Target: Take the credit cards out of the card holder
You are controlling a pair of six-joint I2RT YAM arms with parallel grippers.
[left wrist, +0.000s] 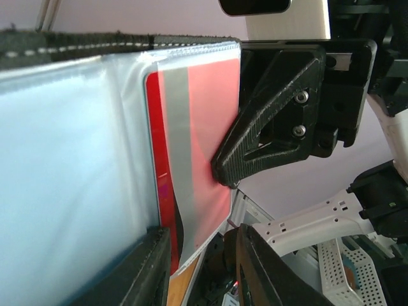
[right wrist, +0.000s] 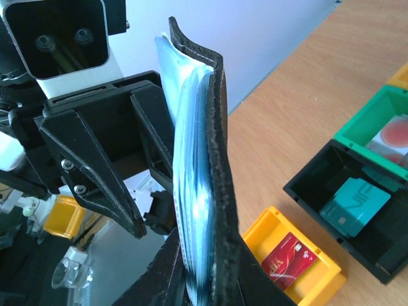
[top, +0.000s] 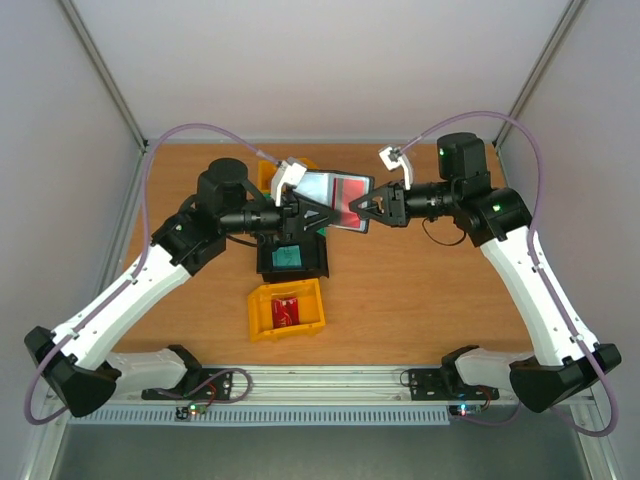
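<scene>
A: The left end effector (top: 318, 214)?
B: Jaws partway apart, astride the lower corner of the sleeved red card (left wrist: 191, 146); whether they pinch it, I cannot tell.
A: And the card holder (top: 318, 186)?
B: Held open in the air between the two end effectors; the right end effector (top: 355, 211) is clamped on its edge; on the worktop (top: 400, 300) below the left end effector, a teal card (top: 290, 257) lies in the black bin (top: 264, 265).
</scene>
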